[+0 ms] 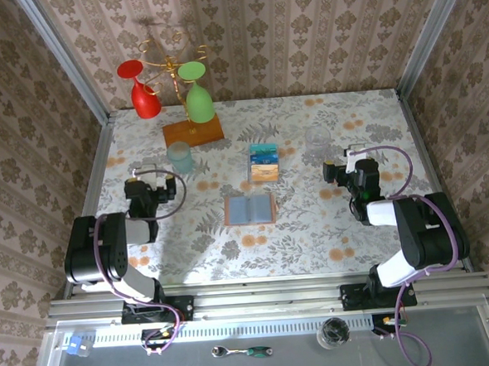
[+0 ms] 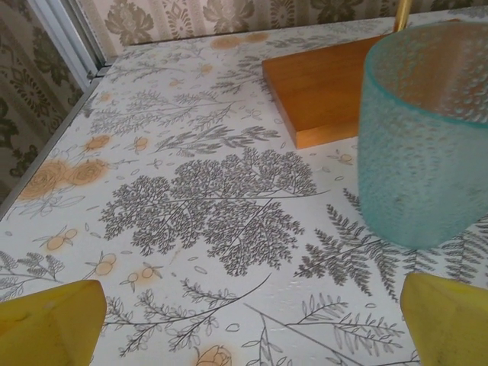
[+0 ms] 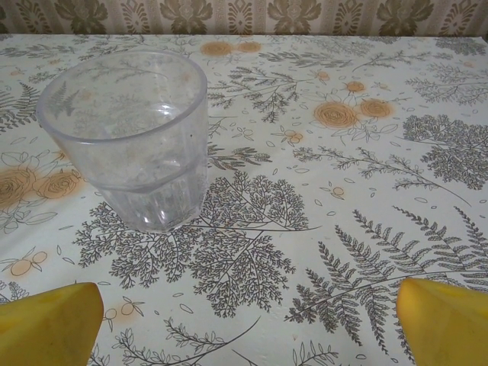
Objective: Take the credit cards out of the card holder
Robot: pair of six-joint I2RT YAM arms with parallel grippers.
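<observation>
Layout, top view: the card holder (image 1: pixel 248 208), just beyond a small flat tan-pink leather wallet with blue-grey lining, was noted lying on the flowered table (image 1: pixel 314 237). The credit cards (image 1: pixel 264 163), thin plastic rectangles in blue, teal and orange-tan, were seen overlapping in the holder's slots. The left gripper (image 1: pixel 151 182) was recorded to the holder's left and the right gripper (image 1: pixel 349 170) to its right, both well apart from it, spread wide and holding nothing. In the left wrist view a teal textured glass tumbler (image 2: pixel 423 130) and an orange wooden base (image 2: pixel 328 88) were faced; in the right wrist view, a clear plastic tumbler (image 3: pixel 133 137). The cards could be made out in the holder's pockets. Removal was judged not yet begun. For a card to come out, the holder would need to be pinned by one gripper while the card's exposed edge was pinched and drawn out flat by the other.
</observation>
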